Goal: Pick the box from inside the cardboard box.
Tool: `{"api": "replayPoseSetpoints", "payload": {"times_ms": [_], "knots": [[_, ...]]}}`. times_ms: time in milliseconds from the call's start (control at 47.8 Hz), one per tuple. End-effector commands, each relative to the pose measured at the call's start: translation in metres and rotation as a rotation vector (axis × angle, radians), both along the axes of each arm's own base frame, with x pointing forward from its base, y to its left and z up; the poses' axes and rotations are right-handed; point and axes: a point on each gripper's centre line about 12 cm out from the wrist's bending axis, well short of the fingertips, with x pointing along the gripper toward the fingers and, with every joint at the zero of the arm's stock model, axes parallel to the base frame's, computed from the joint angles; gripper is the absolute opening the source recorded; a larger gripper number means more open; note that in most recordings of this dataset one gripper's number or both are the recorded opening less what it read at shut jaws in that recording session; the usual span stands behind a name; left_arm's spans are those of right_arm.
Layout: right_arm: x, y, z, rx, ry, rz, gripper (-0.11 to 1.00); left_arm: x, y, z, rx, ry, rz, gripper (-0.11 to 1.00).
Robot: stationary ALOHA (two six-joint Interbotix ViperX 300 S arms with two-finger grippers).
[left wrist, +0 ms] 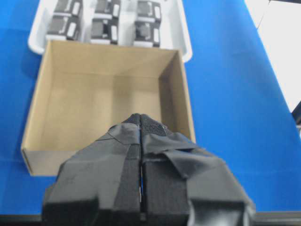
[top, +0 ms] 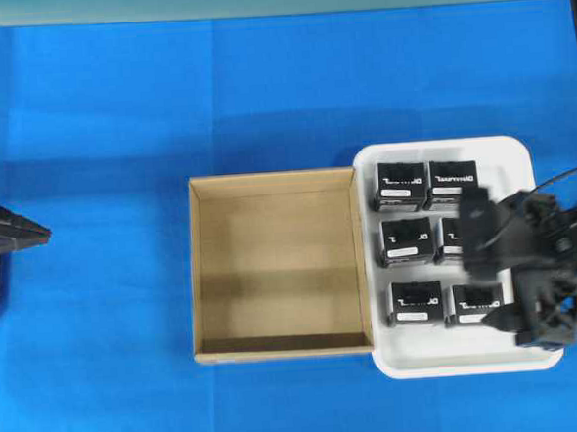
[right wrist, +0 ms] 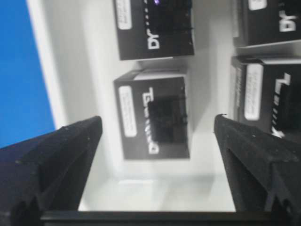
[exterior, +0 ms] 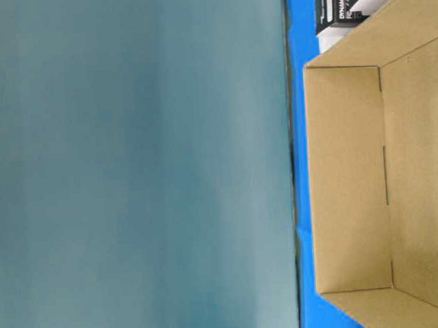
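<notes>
Blue desk (top: 101,188), carton emptied, all six boxes in the tray.

My right pincer (right wrist: 157,141) hangs wide open above the box (right wrist: 155,117) in the white tray (top: 520,158), holding nothing; my left pincer (left wrist: 141,141) is shut and idle. Beside the tray, the cardboard box (top: 199,270) looks bare, so I judge the picking done; next I withdraw.

One view looks straight down; a rotated low one faces the cardboard box (exterior: 365,179); wrist cameras look closely past each claw, sharing the white tray (left wrist: 186,40).
</notes>
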Motion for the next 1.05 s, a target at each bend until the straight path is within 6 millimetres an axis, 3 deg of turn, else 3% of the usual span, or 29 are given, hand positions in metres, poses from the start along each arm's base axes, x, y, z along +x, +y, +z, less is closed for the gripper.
{"api": "replayPoseSetpoints", "payload": {"times_ms": [0,146,251,1025], "knots": [[-0.003,-0.002,0.023,0.018,-0.079,-0.011,0.96,0.003,0.0,0.01,0.002,-0.023,-0.001,-0.07],[-0.016,-0.009,0.048,0.041,-0.183,-0.037,0.96,0.003,0.0,0.009,0.0,-0.02,-0.001,-0.07],[-0.023,-0.012,0.053,0.047,-0.22,-0.048,0.96,0.003,0.0,0.01,0.0,-0.023,-0.001,-0.07],[-0.027,-0.013,0.054,0.048,-0.229,-0.051,0.96,0.002,0.0,0.009,-0.001,-0.02,-0.001,-0.07]]}}
